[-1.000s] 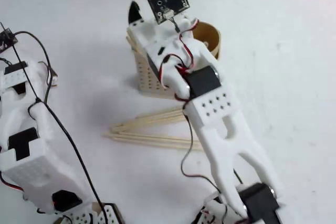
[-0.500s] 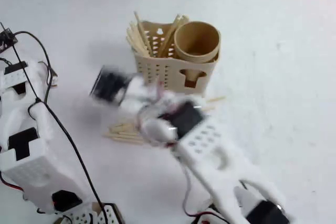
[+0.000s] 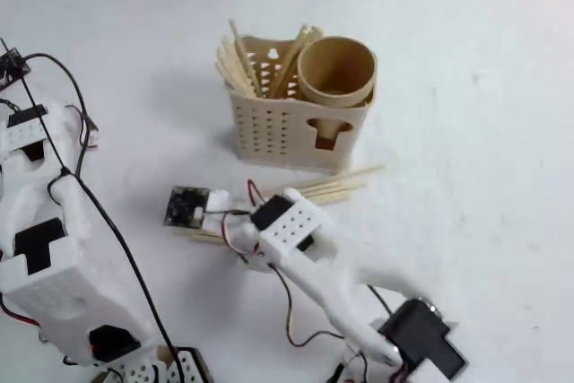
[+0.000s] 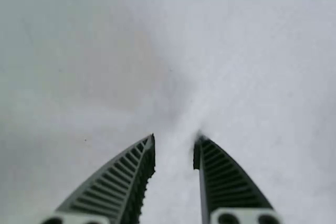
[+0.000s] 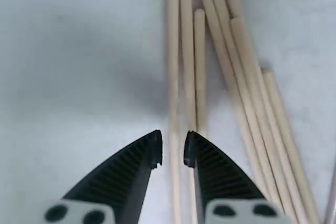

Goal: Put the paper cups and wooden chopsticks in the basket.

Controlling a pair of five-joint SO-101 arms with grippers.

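Your R gripper sits low over loose chopsticks on the table, jaws a narrow gap apart w/ one of them lying between the tips. L gripper: jaws apart, holding nothing. Paper cup & other chopsticks stand in the basket.

Both arms white printed plastic, black servos. Right arm: perforated bracket, red/white/black wires, square black board. Left arm: black cable. Left tool, right tool: dark ribbed wedges, pale screw bosses.
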